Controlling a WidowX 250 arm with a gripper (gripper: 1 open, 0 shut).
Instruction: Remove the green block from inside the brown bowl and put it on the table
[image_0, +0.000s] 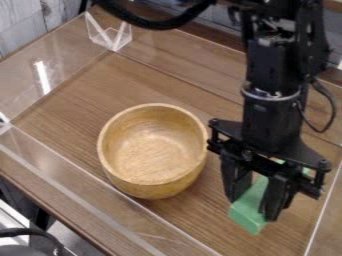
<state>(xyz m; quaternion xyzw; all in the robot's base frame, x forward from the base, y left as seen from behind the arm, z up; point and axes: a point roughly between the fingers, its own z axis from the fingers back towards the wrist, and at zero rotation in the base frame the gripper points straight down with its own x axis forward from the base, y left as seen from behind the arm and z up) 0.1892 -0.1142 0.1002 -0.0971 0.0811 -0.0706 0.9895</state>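
The gripper (265, 195) points down, its fingers clamped on the green block (249, 214), whose lower end sits at the table (120, 85). The brown bowl (155, 150) lies just left; the acrylic wall (325, 215) stands close right.

Brown bowl (154, 150) sat left of centre, blocking that part of the table (147, 80). Gripper (265, 205), clamped on the green block (249, 215), filled the gap between bowl and right acrylic wall (325, 215). Bare tabletop lay open behind the bowl.
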